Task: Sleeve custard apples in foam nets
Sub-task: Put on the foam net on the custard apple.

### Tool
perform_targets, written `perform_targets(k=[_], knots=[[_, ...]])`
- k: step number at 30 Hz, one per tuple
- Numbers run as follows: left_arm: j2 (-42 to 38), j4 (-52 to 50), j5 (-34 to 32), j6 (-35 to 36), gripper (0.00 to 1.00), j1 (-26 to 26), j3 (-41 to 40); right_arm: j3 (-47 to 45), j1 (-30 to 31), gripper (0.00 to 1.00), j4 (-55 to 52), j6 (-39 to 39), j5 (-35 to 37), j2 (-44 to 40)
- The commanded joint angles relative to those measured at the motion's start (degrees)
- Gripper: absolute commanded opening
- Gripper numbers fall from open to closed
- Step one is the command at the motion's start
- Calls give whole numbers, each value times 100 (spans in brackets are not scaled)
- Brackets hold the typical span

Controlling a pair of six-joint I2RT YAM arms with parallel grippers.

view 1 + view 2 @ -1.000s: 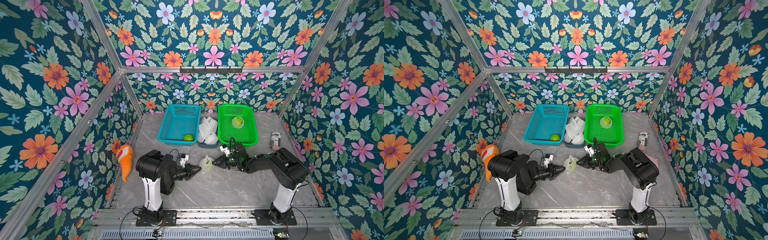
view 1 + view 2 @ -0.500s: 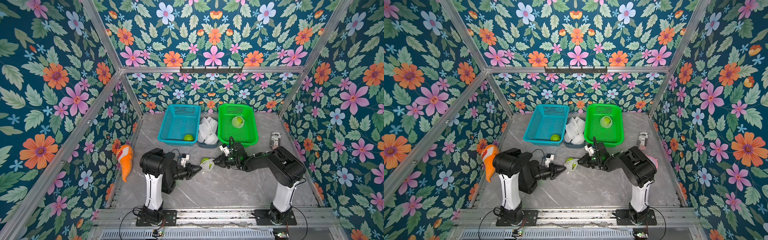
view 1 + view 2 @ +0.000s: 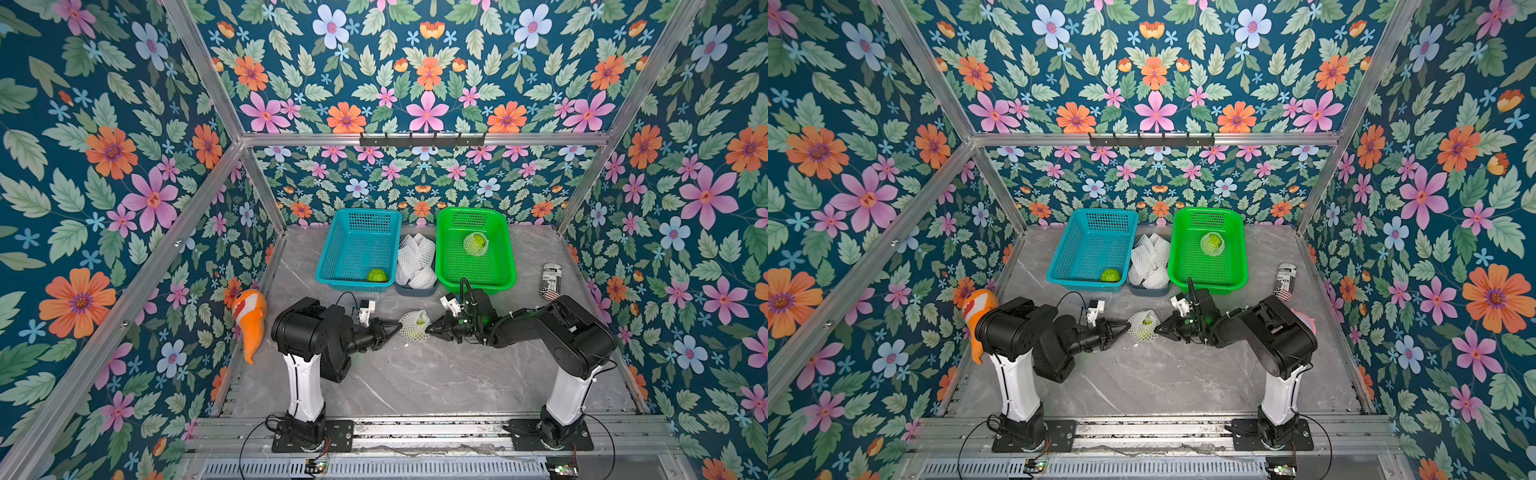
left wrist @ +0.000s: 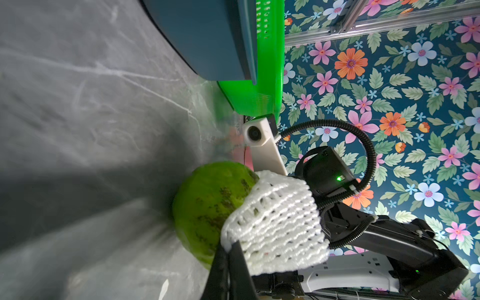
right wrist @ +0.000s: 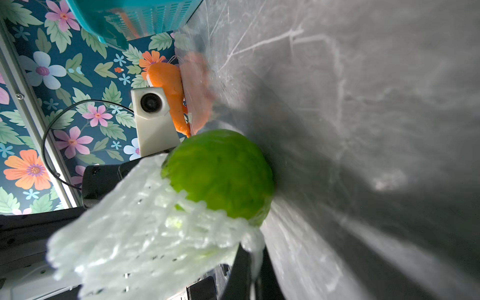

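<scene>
Top views bright, sharp; wrist views heavily shadowed, the right one blurred.

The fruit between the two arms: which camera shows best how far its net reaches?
The left wrist view: the fruit is sharp and close, its net covering about half. The right wrist view shows the same, but blurred. In both top views it is small, green peeking through mesh.
</scene>
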Motion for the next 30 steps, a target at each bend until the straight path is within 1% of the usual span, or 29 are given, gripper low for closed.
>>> perform_targets(k=[1, 7, 13, 17, 21, 24, 30], knots=[[-73, -348, 63, 166, 3, 22, 102, -31, 25, 0, 356, 213, -136, -53], [-302, -1268, -10, 576, 2, 36, 302, -78, 25, 0, 813, 690, -36, 35], [-466, -2014, -71, 916, 0, 36, 482, 63, 18, 0, 288, 674, 211, 91], [-497, -2102, -28, 907, 0, 33, 566, 83, 22, 0, 325, 778, 267, 134], [-491, -2542, -118, 1198, 0, 36, 598, 118, 12, 0, -51, 590, 422, 194], [-432, -2376, -105, 1113, 0, 35, 565, 118, 16, 0, -16, 639, 464, 275], [-322, -2435, -135, 1134, 0, 21, 625, 170, 12, 0, 8, 695, 515, 368]])
